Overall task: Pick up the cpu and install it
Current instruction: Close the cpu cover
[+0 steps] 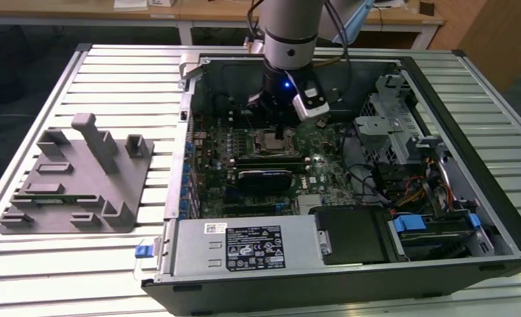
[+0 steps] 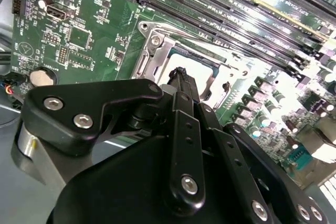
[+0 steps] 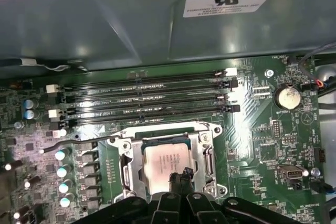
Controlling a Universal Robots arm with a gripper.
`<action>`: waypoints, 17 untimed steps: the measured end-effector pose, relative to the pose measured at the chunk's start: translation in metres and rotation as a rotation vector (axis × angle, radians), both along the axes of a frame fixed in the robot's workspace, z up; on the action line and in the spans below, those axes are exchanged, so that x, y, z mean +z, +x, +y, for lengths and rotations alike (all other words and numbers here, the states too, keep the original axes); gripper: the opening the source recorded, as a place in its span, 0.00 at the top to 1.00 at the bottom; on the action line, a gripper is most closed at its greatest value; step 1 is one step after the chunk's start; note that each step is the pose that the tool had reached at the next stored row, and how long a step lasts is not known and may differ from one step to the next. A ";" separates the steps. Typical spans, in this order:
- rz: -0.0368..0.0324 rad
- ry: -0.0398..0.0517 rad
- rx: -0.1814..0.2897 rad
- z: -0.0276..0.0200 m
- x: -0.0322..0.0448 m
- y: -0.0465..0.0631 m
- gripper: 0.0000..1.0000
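On slatted table [image 1: 110, 72], open case [image 1: 331, 294], grey fixture [image 1: 75, 188] beside it at the exterior view's left. Inside, green motherboard [image 1: 331, 142] and labelled power supply [image 1: 242, 247]. In the first wrist view, four parallel memory slots [image 3: 147, 95] near a coin battery [image 3: 287, 97].

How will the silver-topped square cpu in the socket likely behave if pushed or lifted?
The flat square cpu with pale silver metal top looks rigid, unlikely to flex. Its smooth lid may be slippery. Lying flat within the metal socket frame, it probably would not slide or tip.
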State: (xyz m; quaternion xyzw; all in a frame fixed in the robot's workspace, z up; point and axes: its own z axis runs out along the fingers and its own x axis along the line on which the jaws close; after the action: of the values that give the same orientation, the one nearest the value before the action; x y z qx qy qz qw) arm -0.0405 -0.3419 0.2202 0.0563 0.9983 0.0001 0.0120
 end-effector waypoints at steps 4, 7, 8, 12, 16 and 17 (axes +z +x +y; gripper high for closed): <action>-0.0146 0.0000 0.000 0.0000 -0.0012 -0.001 0.89; -0.0147 0.0000 0.002 0.0000 -0.0019 -0.001 0.89; -0.0146 -0.0001 0.004 0.0000 -0.0020 -0.002 0.89; -0.0147 0.0001 0.018 0.0000 -0.0028 -0.005 0.89; -0.0146 0.0003 0.055 0.0000 -0.0034 -0.007 0.89; -0.0145 -0.0001 0.067 0.0000 -0.0034 -0.007 0.89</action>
State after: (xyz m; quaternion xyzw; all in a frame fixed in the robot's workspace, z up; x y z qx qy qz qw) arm -0.0478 -0.3419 0.2168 0.0229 0.9996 0.0009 0.0192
